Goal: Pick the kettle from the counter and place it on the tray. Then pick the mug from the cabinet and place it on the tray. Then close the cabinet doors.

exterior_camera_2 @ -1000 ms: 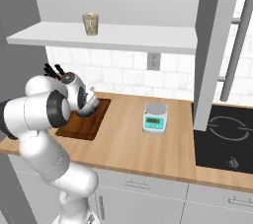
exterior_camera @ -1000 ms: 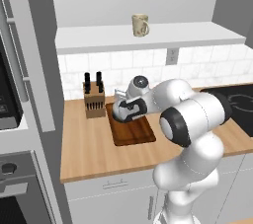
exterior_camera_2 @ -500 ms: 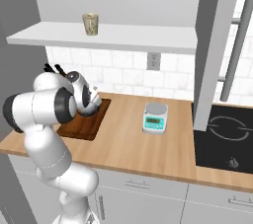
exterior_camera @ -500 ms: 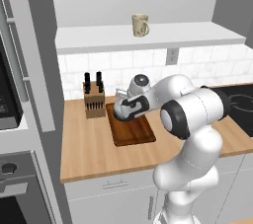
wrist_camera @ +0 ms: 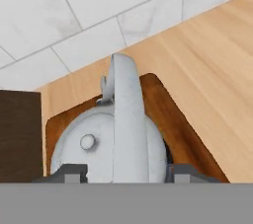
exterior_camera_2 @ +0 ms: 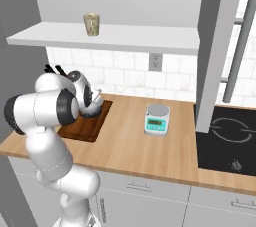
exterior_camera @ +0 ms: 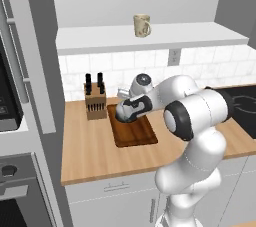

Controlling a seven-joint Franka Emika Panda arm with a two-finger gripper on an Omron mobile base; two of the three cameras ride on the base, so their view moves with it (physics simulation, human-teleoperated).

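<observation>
Kettle [wrist_camera: 111,154] has dropped lower with the gripper [wrist_camera: 123,173] since a second ago, now right over the tray [exterior_camera: 135,132] | gripper's open around the kettle's arched handle, fingertips either side | mug [exterior_camera: 142,25] way up above on the cabinet shelf [exterior_camera: 150,38] | knife block [exterior_camera: 95,102] just off to the side on the bench [exterior_camera: 95,156]

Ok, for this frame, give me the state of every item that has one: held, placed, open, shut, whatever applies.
kettle: upright over the tray, handle between the gripper fingers
gripper: open around the kettle handle
tray: flat on the counter, beside the knife block
mug: upright on the cabinet shelf, untouched
cabinet: open, shelf exposed
knife block: upright, knives in it
scale: on the counter, nothing on it
</observation>
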